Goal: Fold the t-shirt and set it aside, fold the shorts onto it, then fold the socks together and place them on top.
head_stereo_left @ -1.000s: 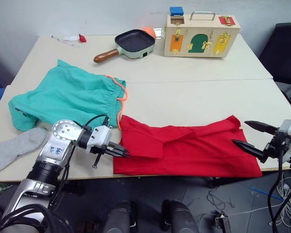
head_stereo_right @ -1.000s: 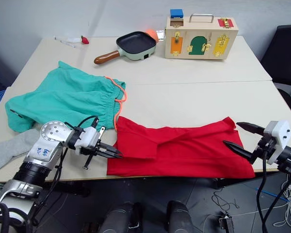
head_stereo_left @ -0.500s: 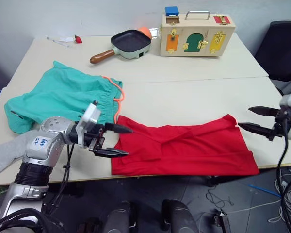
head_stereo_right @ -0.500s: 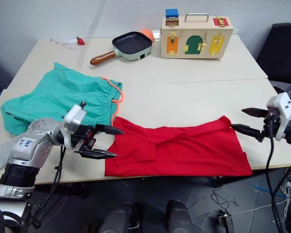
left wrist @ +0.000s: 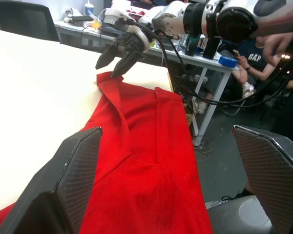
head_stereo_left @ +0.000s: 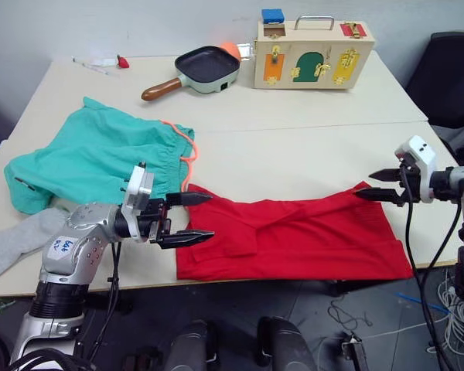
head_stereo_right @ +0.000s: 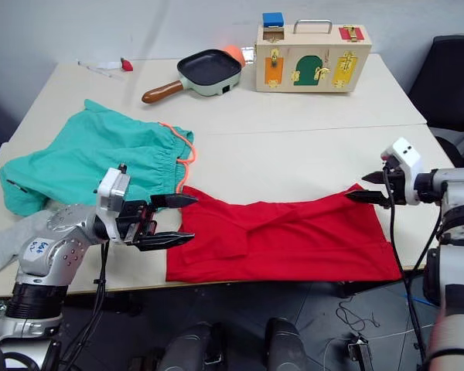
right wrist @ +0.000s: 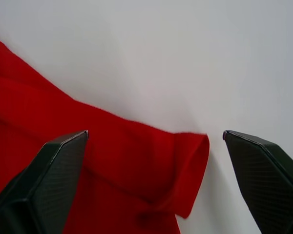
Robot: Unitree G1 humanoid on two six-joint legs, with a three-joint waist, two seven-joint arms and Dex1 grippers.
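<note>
T-shirt (head_stereo_left: 294, 239) hem at table (head_stereo_left: 309, 154) front edge; left pincer (head_stereo_left: 189, 217), right pincer (head_stereo_left: 370, 185) agape, empty.

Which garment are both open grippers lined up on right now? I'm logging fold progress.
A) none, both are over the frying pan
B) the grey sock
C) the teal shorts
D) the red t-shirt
D: the left gripper sits at one end of the red t-shirt and the right gripper at the other, both open.

sock (head_stereo_left: 15, 241): one grey piece, cut by the picture's edge, partly under the shorts (head_stereo_left: 100, 158)
second sock: cannot tell
t-shirt (head_stereo_left: 294, 239) print, label: hidden in folds
person (left wrist: 254, 53): cut off behind the arm
</note>
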